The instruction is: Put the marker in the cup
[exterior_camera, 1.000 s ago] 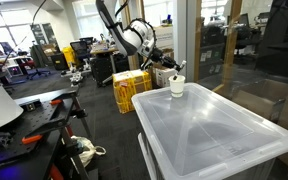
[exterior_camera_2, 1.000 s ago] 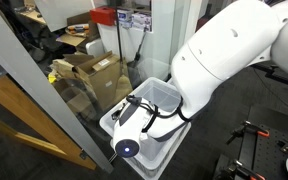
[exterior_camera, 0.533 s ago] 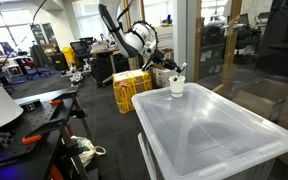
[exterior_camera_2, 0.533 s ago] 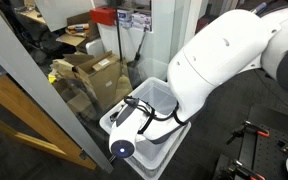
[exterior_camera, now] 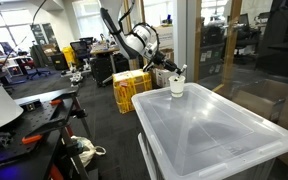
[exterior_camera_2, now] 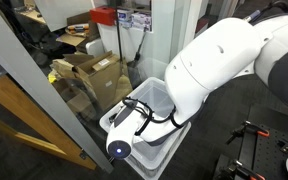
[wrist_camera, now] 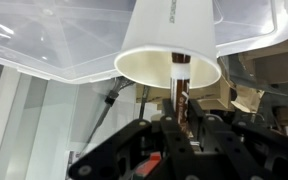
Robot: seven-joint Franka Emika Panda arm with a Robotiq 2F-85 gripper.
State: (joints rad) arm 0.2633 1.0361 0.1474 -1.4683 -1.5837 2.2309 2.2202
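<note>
While poised over the cup (wrist_camera: 169,35), grips the marker (wrist_camera: 180,85) in a pincer (wrist_camera: 181,128) drawn narrow on the shaft. In the wrist view, which stands upside down: leading tip of the marker just inside the cup's rim, near the middle of the mouth, shaft close to upright. In an exterior view: cup (exterior_camera: 177,88) upright at a far corner of the translucent worktop (exterior_camera: 219,125), close to both edges there.

Judged nearly done, with little beyond a short lowering and a release left.

Expect the marker to be light, stiff and smooth, so liable to slip or swing if pinched near an end. Best taken across its width around mid-shaft. Cannot tell exactly where along the shaft the present hold sits.

Expect the paper cup to be very light, easily dented and unanchored beside the corner. Avoid nudging the rim or dragging the marker sideways against the wall. Once let go, likely to lean on the rim and may tip the cup.
</note>
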